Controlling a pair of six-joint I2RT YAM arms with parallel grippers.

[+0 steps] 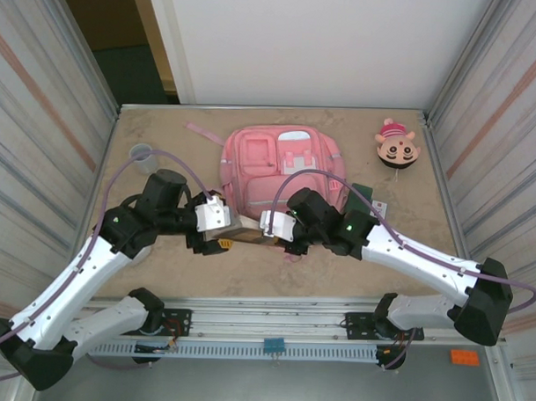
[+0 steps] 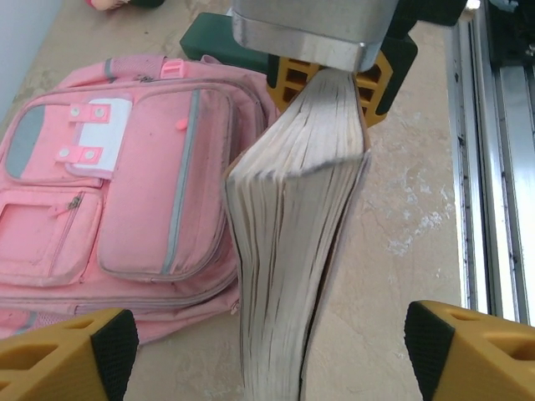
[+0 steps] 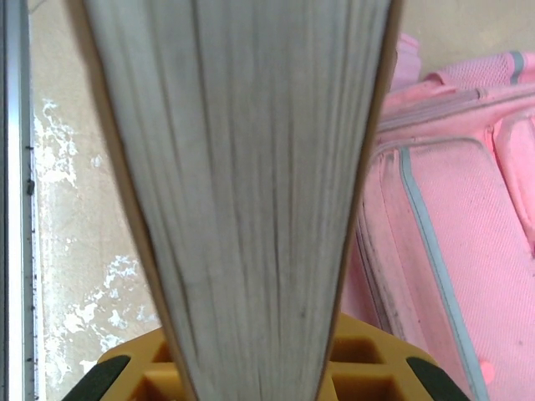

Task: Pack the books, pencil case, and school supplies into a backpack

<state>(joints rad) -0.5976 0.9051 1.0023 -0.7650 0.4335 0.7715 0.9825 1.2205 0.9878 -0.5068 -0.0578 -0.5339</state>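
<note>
Marbled tabletop (image 1: 248, 275): right gripper (image 2: 333, 83) pinches paper-edged book (image 2: 292, 251); left gripper (image 2: 269, 342) spread wide.

No words, numbers, brand marks or signs can be read anywhere. The book (image 2: 292, 251) turns only its plain page edges to both wrist cameras, and from above its cover is too small and too hidden for any title to be made out. The pink backpack (image 2: 125, 192), lying toward the far edge of the table, shows no lettering that can be read on its pockets or pale strips.
</note>
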